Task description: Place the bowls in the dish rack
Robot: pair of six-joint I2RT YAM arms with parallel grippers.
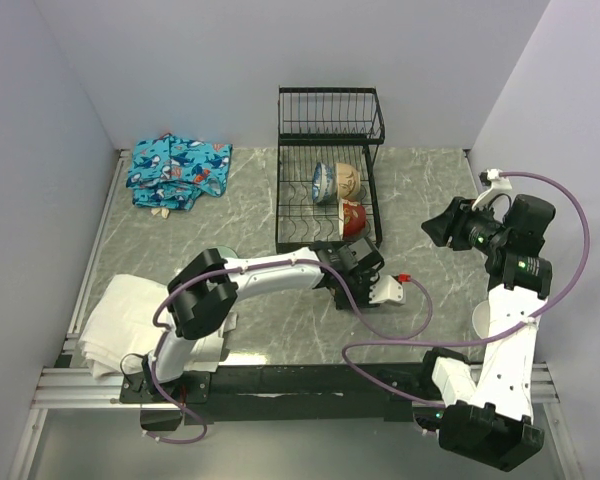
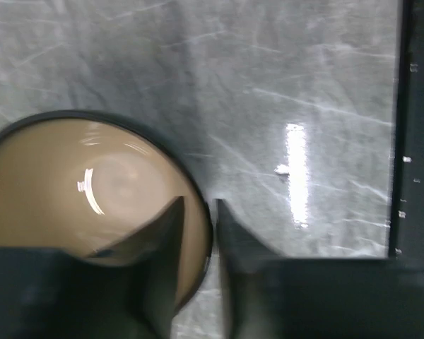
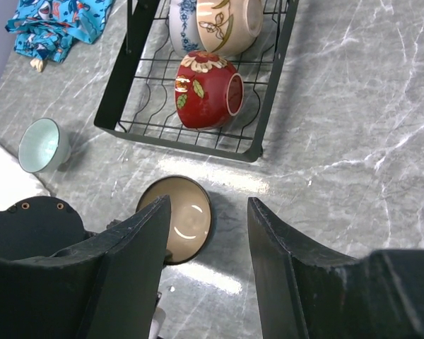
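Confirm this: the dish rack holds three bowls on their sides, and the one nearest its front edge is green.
Wrong colour. The dish rack holds three bowls on their sides, but the one nearest its front edge is the red bowl. The right wrist view shows it; the green bowl stands outside on the table.

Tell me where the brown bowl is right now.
In the right wrist view the brown bowl sits on the table just outside the near edge of the dish rack, close to the red bowl; jaws of the left gripper straddle its rim.
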